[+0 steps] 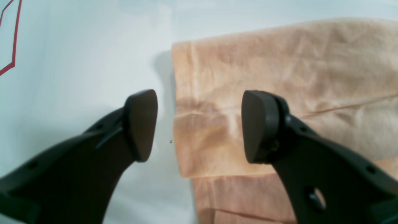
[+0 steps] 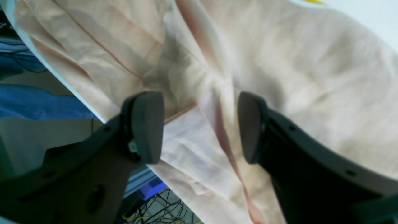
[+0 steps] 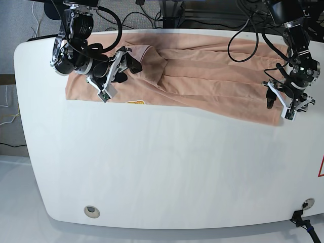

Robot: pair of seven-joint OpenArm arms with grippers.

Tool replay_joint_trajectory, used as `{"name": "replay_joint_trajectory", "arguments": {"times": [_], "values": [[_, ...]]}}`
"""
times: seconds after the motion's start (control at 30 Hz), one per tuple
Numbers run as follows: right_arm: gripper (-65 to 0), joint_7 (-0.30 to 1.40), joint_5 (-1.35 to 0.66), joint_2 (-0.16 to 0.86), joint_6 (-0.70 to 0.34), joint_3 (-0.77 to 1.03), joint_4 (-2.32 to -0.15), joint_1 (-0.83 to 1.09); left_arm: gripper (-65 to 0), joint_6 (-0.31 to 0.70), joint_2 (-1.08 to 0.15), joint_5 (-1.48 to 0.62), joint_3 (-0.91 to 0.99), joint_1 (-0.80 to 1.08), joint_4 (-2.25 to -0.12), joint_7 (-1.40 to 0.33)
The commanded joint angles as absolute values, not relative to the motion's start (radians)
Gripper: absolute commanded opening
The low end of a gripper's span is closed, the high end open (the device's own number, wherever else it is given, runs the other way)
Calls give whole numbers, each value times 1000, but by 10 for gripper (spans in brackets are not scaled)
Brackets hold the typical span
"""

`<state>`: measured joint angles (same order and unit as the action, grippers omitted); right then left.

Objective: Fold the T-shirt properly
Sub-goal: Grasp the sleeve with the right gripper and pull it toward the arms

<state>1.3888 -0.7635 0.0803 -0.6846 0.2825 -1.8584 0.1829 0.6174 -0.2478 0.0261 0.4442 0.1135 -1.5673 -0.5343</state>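
From where I stand the near half of the white tabletop (image 3: 162, 172) lies bare, with a small round fitting (image 3: 91, 211) set into its near left corner and another (image 3: 305, 204) at the near right, beside a bit of red line marking (image 3: 321, 167) at the right edge. Beyond that, the T-shirt (image 3: 202, 81) stretches across the far part of the tabletop, a long peach band running from the far left edge almost to the right edge, wrinkled and partly doubled over on itself, with a scrap of yellow print (image 3: 135, 103) showing at its near hem on the left. At the right end, the left gripper (image 3: 284, 101) hangs over the shirt's corner with its jaws spread; in its own wrist view one finger stands over bare tabletop and the other over the cloth, the shirt's folded edge (image 1: 175, 124) running between them, nothing pinched. At the left end, a little farther back, the right gripper (image 3: 115, 76) sits above the bunched cloth near the collar, jaws likewise spread, and its wrist view shows a raised ridge of fabric (image 2: 214, 118) lying between the two fingers without either visibly pressing it. Behind the tabletop, black cables (image 3: 152, 15) trail across the floor.
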Motion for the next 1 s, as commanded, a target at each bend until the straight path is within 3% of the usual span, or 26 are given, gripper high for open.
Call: {"name": "replay_joint_trajectory", "arguments": {"times": [0.0,0.83,0.9,0.97], "values": [[-294,1371,-785,85,-691,283,-1876,180,-261,613,-263,16,449,99,-1581,-516],[-297,1374,-788,79,-691,283,-1833,236,-261,613,-263,16,449,99,-1581,-516],[-318,1374,-788,79,-691,283,-1833,237,-261,613,-263,16,449,99,-1581,-516],[-395,1376,-789,79,-691,283,-1833,237,-261,613,-263,16,449,99,-1581,-516]]}}
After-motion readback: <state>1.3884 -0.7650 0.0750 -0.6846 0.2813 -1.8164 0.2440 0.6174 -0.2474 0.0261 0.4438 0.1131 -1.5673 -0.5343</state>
